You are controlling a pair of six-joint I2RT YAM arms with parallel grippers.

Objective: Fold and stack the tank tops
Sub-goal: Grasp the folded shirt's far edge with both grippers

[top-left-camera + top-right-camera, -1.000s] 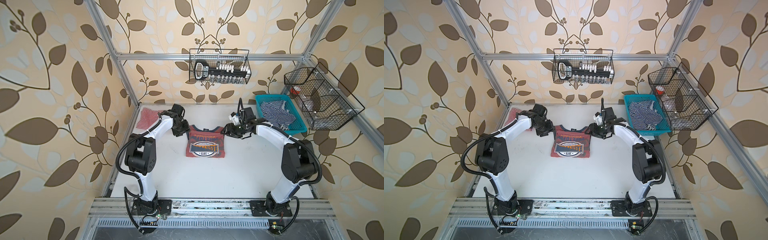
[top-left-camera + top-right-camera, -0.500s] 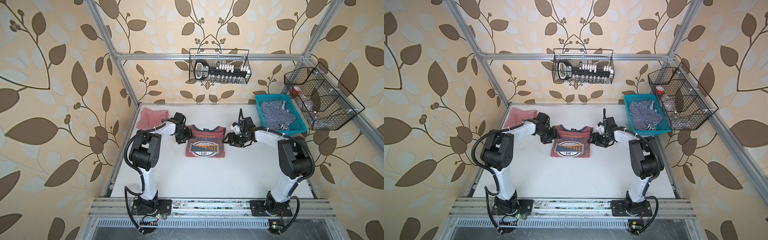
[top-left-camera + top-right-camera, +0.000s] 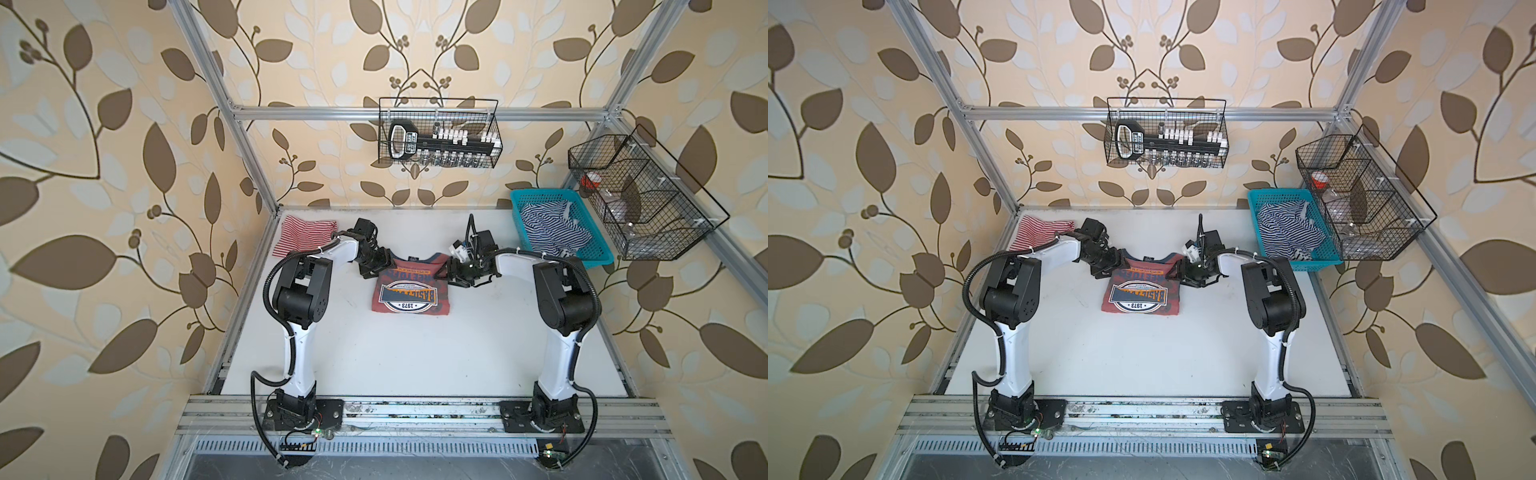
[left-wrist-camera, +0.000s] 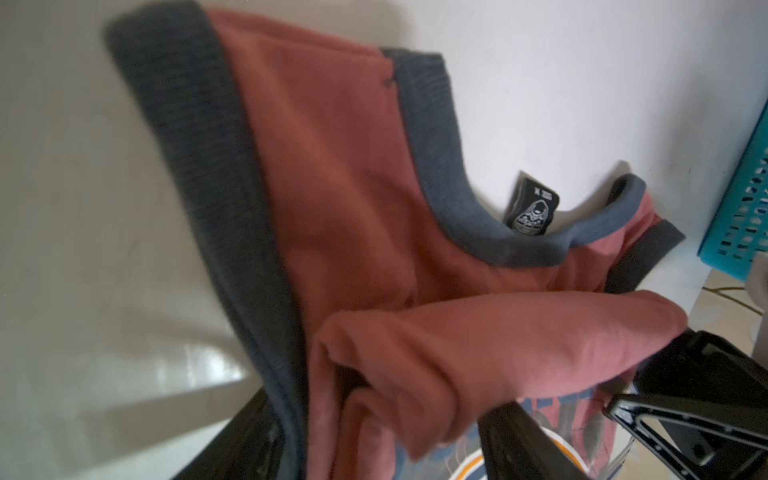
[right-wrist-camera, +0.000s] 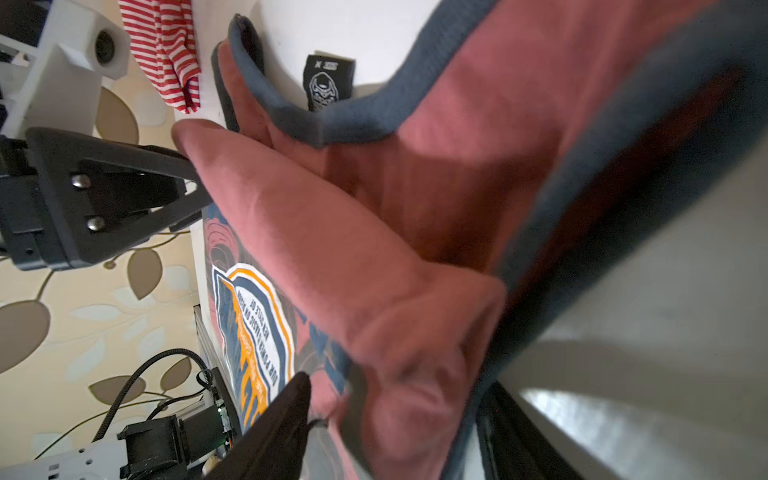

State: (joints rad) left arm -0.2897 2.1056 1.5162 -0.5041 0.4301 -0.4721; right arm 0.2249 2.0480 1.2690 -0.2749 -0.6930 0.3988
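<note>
Dusty-red tank top [image 3: 410, 291], both top views: flat on the mid-counter [image 3: 415, 365]; long axis runs 12–6, neckline at 12, hem at 6.
Left pincer [image 3: 376, 270], top views: at the garment's 10 o'clock shoulder; the cloth lies toward 4 o'clock from it.
Right pincer [image 3: 451, 272], top views: at the 2 o'clock shoulder; the cloth lies toward 8 o'clock from it. Both arms are equally near.
Striped tank top [image 3: 301, 235], top views: well apart, at the counter's 10 o'clock corner.
Left wrist view: the left pincer's fingers [image 4: 511, 428] stand apart around a raised fold of the red cloth. Whether they pinch it cannot be told.
Right wrist view: the right pincer [image 5: 399, 415] likewise straddles bunched cloth; grip uncertain.
Coming move (judgement): the fold spans 9–3 between the pincers, so both should travel in step along the 12–6 axis.
</note>
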